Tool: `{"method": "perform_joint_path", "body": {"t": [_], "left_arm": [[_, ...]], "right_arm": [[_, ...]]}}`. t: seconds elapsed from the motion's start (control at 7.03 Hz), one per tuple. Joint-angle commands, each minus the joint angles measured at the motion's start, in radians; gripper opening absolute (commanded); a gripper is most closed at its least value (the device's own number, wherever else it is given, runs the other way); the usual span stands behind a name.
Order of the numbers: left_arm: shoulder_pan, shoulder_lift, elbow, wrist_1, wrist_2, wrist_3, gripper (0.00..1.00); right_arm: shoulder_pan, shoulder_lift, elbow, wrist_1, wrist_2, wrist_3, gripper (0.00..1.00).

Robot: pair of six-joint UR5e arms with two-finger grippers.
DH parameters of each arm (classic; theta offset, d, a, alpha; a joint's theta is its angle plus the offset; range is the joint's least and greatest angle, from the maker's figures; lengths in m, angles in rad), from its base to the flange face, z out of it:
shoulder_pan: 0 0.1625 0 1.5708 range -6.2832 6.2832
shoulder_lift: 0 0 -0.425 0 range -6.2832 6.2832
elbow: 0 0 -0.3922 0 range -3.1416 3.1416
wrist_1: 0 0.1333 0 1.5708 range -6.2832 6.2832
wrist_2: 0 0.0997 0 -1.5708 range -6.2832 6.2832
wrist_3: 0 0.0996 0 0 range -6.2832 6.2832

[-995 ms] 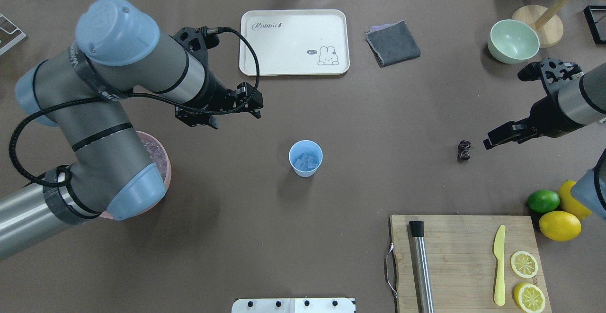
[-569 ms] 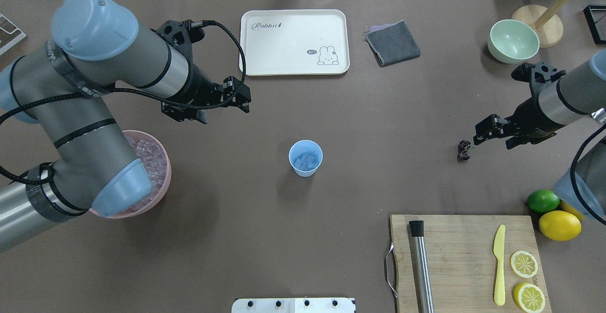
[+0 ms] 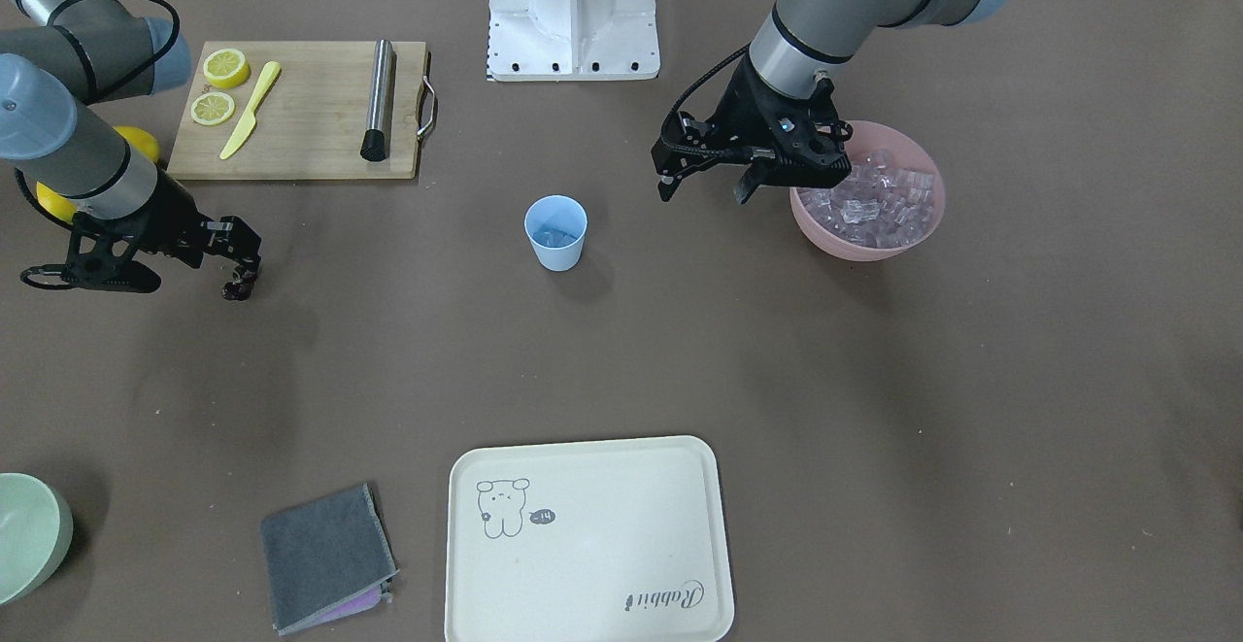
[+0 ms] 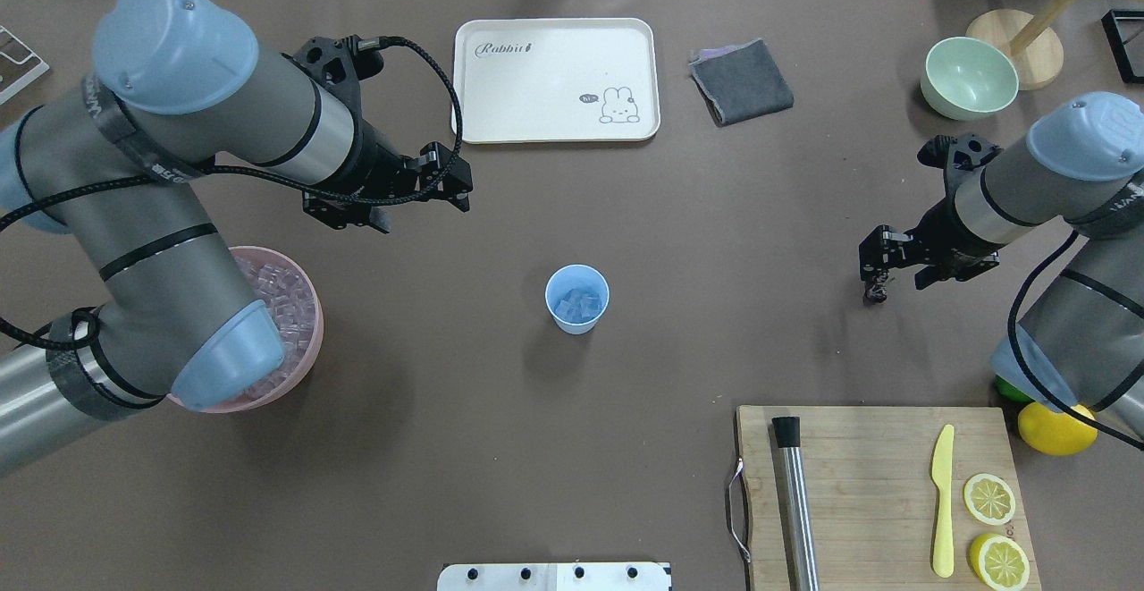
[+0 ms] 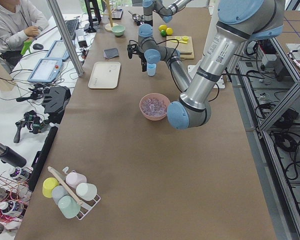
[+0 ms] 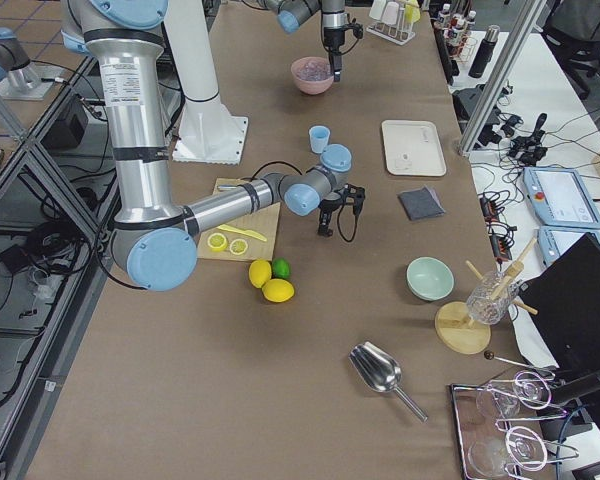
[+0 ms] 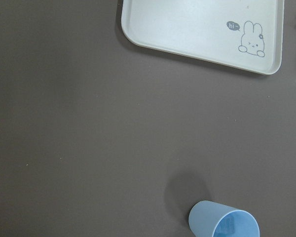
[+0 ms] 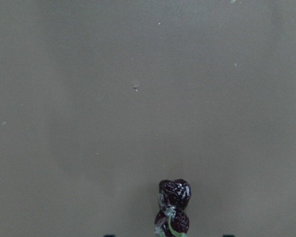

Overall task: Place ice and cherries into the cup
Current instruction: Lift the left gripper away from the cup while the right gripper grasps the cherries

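At the left of the tabletop [image 4: 697, 233], a pink bowl [image 3: 858, 246] holds the stock of ice [image 3: 879, 203], set within easy reach of the left arm, which I take to be the arm for the ice work. The left end effector [image 3: 703, 191] hangs in the air near the bowl and off to one side of the cup, its fingers spread wide with nothing between them. It carries no cube, and it seems parked clear of the cup's mouth so the other arm can come in. In the middle the cup [image 4: 577, 298] stands upright and alone, with several cubes lying in its bottom, so the ice half of the task looks at least begun. Farther right the cherries [image 4: 876, 291] lie on the bare tabletop, well apart from the cup. The right end effector [image 4: 894, 271] is low over them, pointing down, fingers apart. The wrist view puts the cluster about midway between the two fingertips, which suits a pinch from both sides. Whether the tips touch the fruit I cannot tell, but nothing is clamped. The step in hand seems to be grasping the cherries, and the thin stems and small round shapes could slip out of a loose closure. At the right, the board [image 4: 858, 484] plays no part.
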State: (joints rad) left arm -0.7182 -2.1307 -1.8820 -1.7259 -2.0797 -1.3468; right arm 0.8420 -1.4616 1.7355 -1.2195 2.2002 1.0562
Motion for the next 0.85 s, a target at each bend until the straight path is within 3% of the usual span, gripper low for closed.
{"method": "perform_joint_path", "body": {"t": [0.0, 0.14, 0.28, 0.71], "left_arm": [[0.000, 0.000, 0.000, 0.000, 0.001, 0.000, 0.97], [0.002, 0.000, 0.000, 0.000, 0.001, -0.002, 0.97], [0.000, 0.002, 0.000, 0.000, 0.001, -0.002, 0.97], [-0.001, 0.003, -0.002, 0.000, 0.001, -0.002, 0.97]], "right_arm": [[-0.018, 0.001, -0.011, 0.005, -0.008, -0.001, 0.54], [-0.017, -0.005, -0.008, 0.005, -0.017, 0.007, 0.23], [-0.018, 0.001, -0.010, 0.005, -0.016, -0.001, 0.00], [-0.015, 0.003, 0.018, 0.005, -0.007, -0.005, 0.00]]}}
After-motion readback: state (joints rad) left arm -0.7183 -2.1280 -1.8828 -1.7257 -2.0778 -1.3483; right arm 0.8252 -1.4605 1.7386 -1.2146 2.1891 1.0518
